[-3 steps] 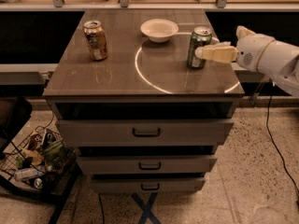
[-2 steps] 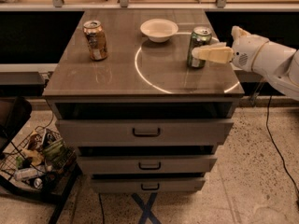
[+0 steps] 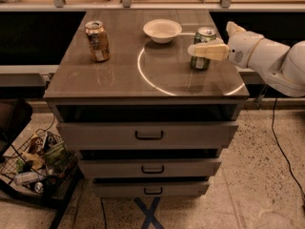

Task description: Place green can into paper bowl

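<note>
The green can point(image 3: 200, 63) stands upright near the right edge of the brown table top point(image 3: 119, 75). The off-white paper bowl point(image 3: 162, 30) sits empty at the back middle of the table, to the left of and behind the can. My gripper point(image 3: 209, 39) reaches in from the right at the can's height. It is open, with its near pale finger point(image 3: 208, 50) lying across the front of the can and the other finger point(image 3: 233, 28) behind it to the right. The can rests on the table.
An orange-brown can point(image 3: 97, 41) stands at the back left of the table. A pale ring of light point(image 3: 143, 73) marks the table top. Below are drawers point(image 3: 149, 135). A wire basket of rubbish point(image 3: 33, 166) stands on the floor at the left.
My gripper has moved a little to the left, so its near finger now reaches across the front of the green can. The cans and the bowl have not moved.
</note>
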`<move>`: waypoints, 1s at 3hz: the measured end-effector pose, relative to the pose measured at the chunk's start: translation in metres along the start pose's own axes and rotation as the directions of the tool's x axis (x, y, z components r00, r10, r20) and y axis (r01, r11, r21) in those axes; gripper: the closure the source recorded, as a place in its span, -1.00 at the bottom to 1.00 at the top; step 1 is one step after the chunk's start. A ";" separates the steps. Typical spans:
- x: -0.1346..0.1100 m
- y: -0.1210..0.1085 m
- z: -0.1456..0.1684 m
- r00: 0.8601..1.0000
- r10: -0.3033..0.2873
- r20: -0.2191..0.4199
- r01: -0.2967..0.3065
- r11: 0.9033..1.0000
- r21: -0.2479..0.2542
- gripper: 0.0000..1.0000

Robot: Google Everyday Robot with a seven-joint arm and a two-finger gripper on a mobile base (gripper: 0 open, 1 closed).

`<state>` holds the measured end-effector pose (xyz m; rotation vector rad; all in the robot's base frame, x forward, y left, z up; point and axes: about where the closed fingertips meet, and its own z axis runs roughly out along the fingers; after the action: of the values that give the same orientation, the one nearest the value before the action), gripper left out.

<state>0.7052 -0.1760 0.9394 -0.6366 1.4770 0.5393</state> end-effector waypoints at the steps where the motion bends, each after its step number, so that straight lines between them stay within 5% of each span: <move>1: 0.002 0.001 0.013 1.000 -0.006 0.000 0.006 1.000 -0.020 -1.00; 3: 0.015 -0.004 0.037 1.000 -0.006 -0.005 0.005 0.999 -0.045 -1.00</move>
<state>0.7349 -0.1545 0.9246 -0.6780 1.4712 0.5685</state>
